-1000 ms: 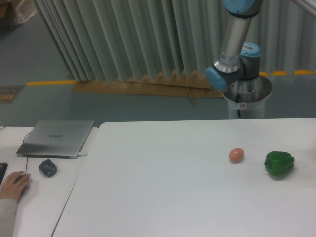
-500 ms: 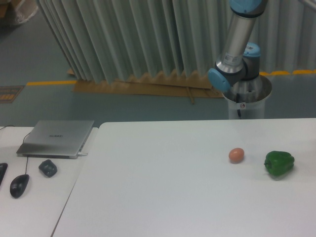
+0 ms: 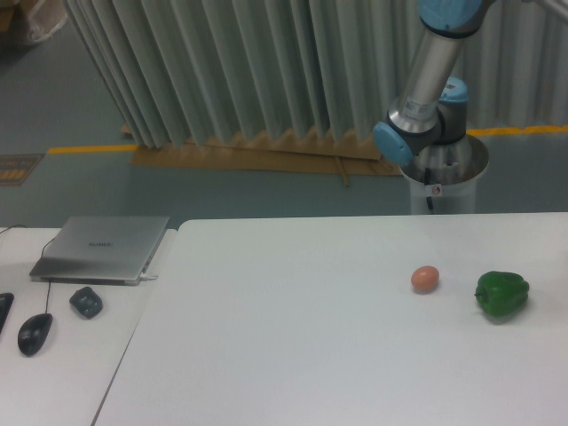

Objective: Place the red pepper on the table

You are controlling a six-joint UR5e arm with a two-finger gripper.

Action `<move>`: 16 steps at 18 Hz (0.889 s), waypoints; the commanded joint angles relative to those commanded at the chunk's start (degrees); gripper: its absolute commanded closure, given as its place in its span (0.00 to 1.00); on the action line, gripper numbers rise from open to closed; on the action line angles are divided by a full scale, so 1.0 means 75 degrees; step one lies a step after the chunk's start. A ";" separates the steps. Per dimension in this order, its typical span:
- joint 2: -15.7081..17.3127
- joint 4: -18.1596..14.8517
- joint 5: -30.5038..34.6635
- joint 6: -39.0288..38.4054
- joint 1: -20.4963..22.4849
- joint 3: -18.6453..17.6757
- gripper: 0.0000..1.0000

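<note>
Behind everything hangs a long pleated grey curtain (image 3: pixel 222 71), its hem resting on flattened cardboard (image 3: pixel 266 155) over a blue-green floor with a yellow line (image 3: pixel 89 148) running across it. In front of that stands the table (image 3: pixel 293 355), a broad white slab filling the near half of the scene, with a narrower white desk (image 3: pixel 71 364) butted against its left edge.

The robot arm (image 3: pixel 426 98) rises from a round pedestal (image 3: pixel 444 182) just beyond the table's far right side, and its upper links leave the top of the frame. The gripper is out of view, so I cannot tell whether its jaws stand apart or closed, or whether they carry anything.

The red pepper is nowhere visible: not on the table, not on the desk. My guess is it is held up above the frame or sits off to one side, which would fit an arm raised that high with a placing job in hand, but that is only a guess.

On the desk lies a closed silver laptop (image 3: pixel 102 248), pushed to the far side as if out of the way. On the table's right part sits a green pepper (image 3: pixel 501 295), with a small orange-brown egg (image 3: pixel 425 279) near its left. A dark mouse (image 3: pixel 34 333) and a small dark lump (image 3: pixel 86 302) sit on the desk nearer us.
</note>
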 joint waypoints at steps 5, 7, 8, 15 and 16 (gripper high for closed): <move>-0.0071 0.0012 0.0023 0.0047 0.0000 -0.0047 0.00; -0.0082 0.0012 0.0035 0.0023 0.0000 -0.0047 0.00; -0.0082 0.0012 0.0035 0.0023 0.0000 -0.0047 0.05; -0.0070 -0.0023 0.0070 0.0024 0.0047 -0.0012 0.78; -0.0082 -0.0023 0.0117 0.0023 0.0047 -0.0012 0.79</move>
